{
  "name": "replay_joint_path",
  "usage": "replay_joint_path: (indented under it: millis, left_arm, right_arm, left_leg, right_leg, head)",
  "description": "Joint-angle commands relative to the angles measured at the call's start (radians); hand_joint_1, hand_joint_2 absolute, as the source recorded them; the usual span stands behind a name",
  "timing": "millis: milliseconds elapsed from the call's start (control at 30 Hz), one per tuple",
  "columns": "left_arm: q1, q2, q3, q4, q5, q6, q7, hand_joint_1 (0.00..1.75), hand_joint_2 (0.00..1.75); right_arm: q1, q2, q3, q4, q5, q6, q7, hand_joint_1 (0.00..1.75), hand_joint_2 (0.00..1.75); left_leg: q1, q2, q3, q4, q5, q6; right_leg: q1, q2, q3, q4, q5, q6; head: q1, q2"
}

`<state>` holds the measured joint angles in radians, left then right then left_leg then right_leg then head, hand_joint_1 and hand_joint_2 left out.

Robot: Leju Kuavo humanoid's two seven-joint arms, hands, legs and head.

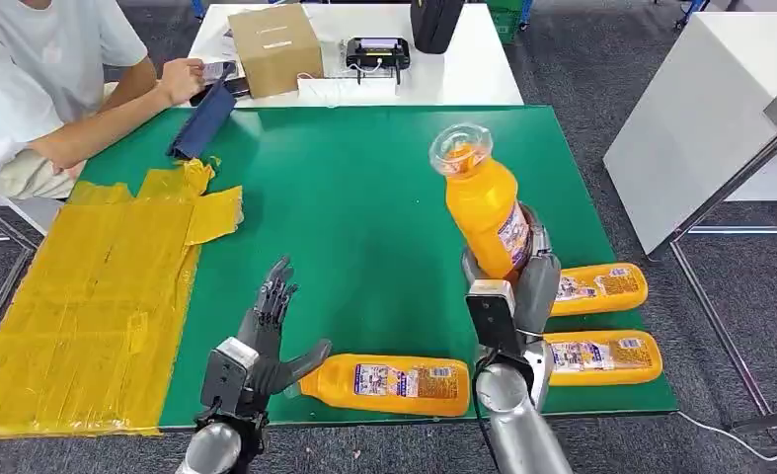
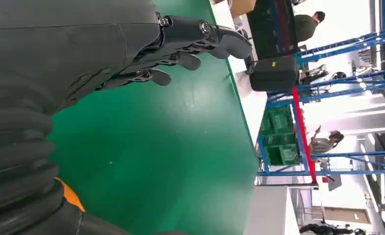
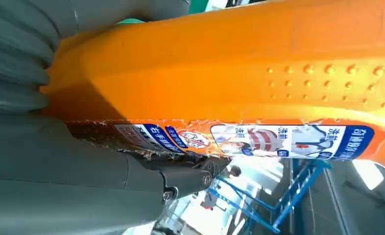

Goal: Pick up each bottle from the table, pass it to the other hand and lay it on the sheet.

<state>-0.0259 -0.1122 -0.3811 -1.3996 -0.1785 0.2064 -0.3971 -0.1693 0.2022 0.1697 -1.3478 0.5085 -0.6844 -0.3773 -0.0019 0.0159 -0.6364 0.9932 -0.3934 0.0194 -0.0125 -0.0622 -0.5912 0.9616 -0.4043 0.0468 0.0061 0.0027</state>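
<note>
My right hand [image 1: 522, 281] grips an orange bottle [image 1: 485, 202] upright above the green table [image 1: 364, 197], clear cap up; close up the bottle [image 3: 259, 73] shows its label against my fingers [image 3: 180, 178]. My left hand [image 1: 271, 336] is open, fingers spread, well above the table near its front edge; its fingers [image 2: 190, 44] hold nothing. A second orange bottle [image 1: 389, 383] lies on its side just right of that hand's thumb. Two more bottles [image 1: 601, 288] [image 1: 601, 357] lie at the front right. The yellow sheet [image 1: 88, 296] covers the table's left side.
A person [image 1: 38, 89] sits at the far left, a hand near a dark blue folded item [image 1: 202, 123]. Behind the green table a white table [image 1: 463, 69] carries a cardboard box [image 1: 275, 47] and a black device [image 1: 376, 54]. A white panel [image 1: 700, 118] stands right.
</note>
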Motion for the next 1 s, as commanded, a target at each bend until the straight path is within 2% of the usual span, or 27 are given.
replay_joint_path:
  millis: [33, 67, 167, 300, 400, 533, 600, 633, 700, 800, 1000]
  left_arm:
    - [0.0, 0.025, -0.003, -0.002, -0.003, -0.006, 0.01, 0.0, 1.75]
    - [0.0, 0.025, -0.003, -0.002, -0.003, -0.006, 0.01, 0.0, 1.75]
    - [-0.006, 0.031, -0.015, -0.007, 0.009, -0.026, 0.009, 0.0, 1.75]
    - [-0.029, 0.041, -0.043, -0.019, 0.024, -0.049, 0.008, 0.0, 1.75]
    - [-0.04, 0.041, -0.047, -0.023, 0.032, -0.055, 0.01, 0.0, 1.75]
    - [-0.04, 0.043, -0.047, -0.022, 0.032, -0.055, 0.01, 0.0, 1.75]
    - [-0.04, 0.043, -0.047, -0.022, 0.032, -0.055, 0.01, 0.0, 1.75]
    - [-0.04, 0.043, -0.047, -0.022, 0.032, -0.055, 0.01, 0.0, 1.75]
    - [-0.04, 0.043, -0.047, -0.022, 0.032, -0.055, 0.01, 0.0, 1.75]
    - [-0.04, 0.044, -0.048, -0.021, 0.033, -0.056, 0.01, 0.0, 1.75]
    - [-0.063, 0.043, -0.052, -0.014, 0.059, -0.065, 0.012, 0.0, 1.75]
  right_arm:
    - [-0.014, -0.04, 0.105, 0.048, -0.063, 0.099, 0.017, 1.75, 1.75]
    - [-0.014, -0.04, 0.105, 0.048, -0.063, 0.099, 0.017, 1.75, 1.75]
    - [-0.022, -0.057, 0.164, 0.07, -0.141, 0.25, 0.029, 1.75, 1.75]
    - [-0.047, -0.05, 0.258, 0.141, -0.123, 0.292, 0.029, 1.75, 1.75]
    - [-0.053, -0.046, 0.298, 0.167, -0.096, 0.293, 0.034, 1.75, 1.75]
    - [-0.055, -0.049, 0.298, 0.168, -0.097, 0.294, 0.034, 1.75, 1.75]
    - [-0.055, -0.049, 0.298, 0.168, -0.097, 0.294, 0.034, 1.75, 1.75]
    - [-0.055, -0.049, 0.298, 0.168, -0.097, 0.294, 0.034, 1.75, 1.75]
    - [-0.055, -0.049, 0.298, 0.168, -0.097, 0.294, 0.034, 1.75, 1.75]
    - [-0.056, -0.051, 0.301, 0.168, -0.096, 0.297, 0.034, 1.75, 1.75]
    - [-0.067, -0.035, 0.435, 0.279, 0.014, 0.295, 0.049, 1.75, 1.75]
  left_leg:
    - [0.001, 0.001, 0.003, -0.001, -0.001, -0.001]
    - [0.001, 0.001, 0.004, -0.001, -0.002, -0.001]
    - [0.001, 0.0, 0.003, 0.0, -0.001, -0.001]
    - [0.001, 0.002, 0.006, 0.0, -0.003, -0.002]
    - [0.001, 0.001, 0.002, -0.001, -0.001, -0.001]
    - [0.001, 0.001, 0.006, 0.0, -0.003, -0.001]
    - [0.001, 0.001, 0.002, -0.001, -0.001, -0.001]
    - [0.001, 0.001, 0.007, 0.0, -0.003, -0.001]
    - [0.001, 0.0, 0.002, -0.001, -0.001, -0.001]
    - [0.001, 0.0, 0.003, -0.001, -0.001, -0.001]
    - [0.001, 0.001, 0.003, -0.001, -0.001, -0.001]
  right_leg:
    - [0.0, 0.004, 0.003, -0.001, -0.001, -0.001]
    - [0.0, 0.004, 0.003, -0.001, -0.001, -0.001]
    - [0.0, 0.004, 0.003, -0.001, -0.001, -0.001]
    - [0.0, 0.008, 0.005, -0.001, -0.001, -0.002]
    - [0.0, 0.004, 0.002, -0.001, 0.0, -0.001]
    - [0.0, 0.006, 0.006, -0.001, -0.002, -0.002]
    - [0.0, 0.003, 0.002, -0.001, 0.0, -0.001]
    - [0.0, 0.007, 0.007, -0.001, -0.002, -0.002]
    - [0.0, 0.003, 0.002, -0.001, 0.0, -0.001]
    - [0.0, 0.003, 0.003, -0.001, -0.001, -0.001]
    - [0.001, 0.004, 0.003, -0.001, -0.001, -0.001]
  head:
    - [0.0, 0.0]
    - [0.0, 0.0]
    - [0.0, 0.0]
    - [0.0, 0.0]
    - [0.0, 0.0]
    - [0.0, 0.0]
    - [0.0, 0.0]
    - [0.0, 0.0]
    - [0.0, 0.0]
    - [0.0, 0.0]
    - [0.0, 0.0]
